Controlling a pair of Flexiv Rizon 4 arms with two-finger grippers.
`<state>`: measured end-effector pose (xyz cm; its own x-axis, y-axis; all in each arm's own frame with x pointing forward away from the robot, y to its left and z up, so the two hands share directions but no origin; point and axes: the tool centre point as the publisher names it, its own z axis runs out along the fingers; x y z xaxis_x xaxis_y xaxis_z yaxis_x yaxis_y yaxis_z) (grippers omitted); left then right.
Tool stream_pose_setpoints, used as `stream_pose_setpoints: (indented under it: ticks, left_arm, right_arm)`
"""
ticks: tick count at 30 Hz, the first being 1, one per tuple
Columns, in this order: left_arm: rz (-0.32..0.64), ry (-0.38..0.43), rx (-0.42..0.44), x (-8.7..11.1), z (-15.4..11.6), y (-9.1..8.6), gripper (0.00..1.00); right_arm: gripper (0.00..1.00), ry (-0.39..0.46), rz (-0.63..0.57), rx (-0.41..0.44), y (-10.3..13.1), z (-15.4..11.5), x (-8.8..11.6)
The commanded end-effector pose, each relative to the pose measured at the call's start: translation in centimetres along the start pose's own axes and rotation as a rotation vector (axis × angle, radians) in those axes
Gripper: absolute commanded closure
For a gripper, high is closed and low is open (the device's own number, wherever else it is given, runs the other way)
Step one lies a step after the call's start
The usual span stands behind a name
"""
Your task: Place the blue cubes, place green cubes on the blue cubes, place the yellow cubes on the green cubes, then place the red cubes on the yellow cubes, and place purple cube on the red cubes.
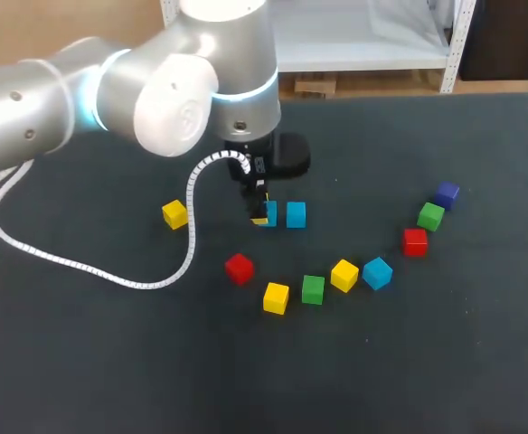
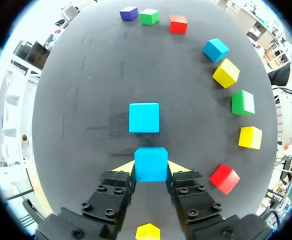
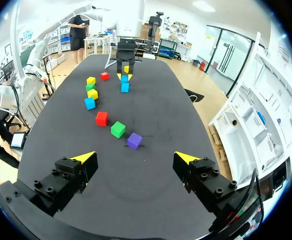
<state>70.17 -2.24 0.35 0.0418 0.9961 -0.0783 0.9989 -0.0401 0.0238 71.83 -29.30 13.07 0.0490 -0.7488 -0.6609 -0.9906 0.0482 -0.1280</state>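
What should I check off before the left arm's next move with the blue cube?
1. Grip: left end effector holds blue cube from both sides: ok.
2. Line-up: that cube faces second blue cube ahead, apart: ok.
3. Contact: that cube resting on table: cannot tell.
4. Placement: third blue cube beside those two: not ok, it lies in the arc.
5. Clearance: right end effector open, far off: ok.
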Motion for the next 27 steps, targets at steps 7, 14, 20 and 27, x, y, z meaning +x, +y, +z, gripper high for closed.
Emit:
stream_pose_setpoints:
  ticks: [7, 14, 20, 27]
  left_arm:
    - [-0.001, 0.011, 0.015, -0.32, 0.52, 0.39, 1.00]
    - [-0.002, 0.010, 0.021, -0.30, 0.76, 0.40, 1.00]
    - [-0.006, 0.011, 0.016, -0.13, 0.67, 0.76, 1.00]
    - [-0.009, 0.009, 0.016, -0.11, 0.71, 0.94, 1.00]
  right_arm:
    - [0.00, -0.001, -0.001, 0.002, 0.05, 0.02, 0.02]
    - [0.00, -0.001, -0.001, 0.002, 0.05, 0.02, 0.02]
    - [0.00, -0.001, -0.001, 0.002, 0.05, 0.02, 0.02]
    - [0.00, -0.001, -0.001, 0.002, 0.05, 0.02, 0.02]
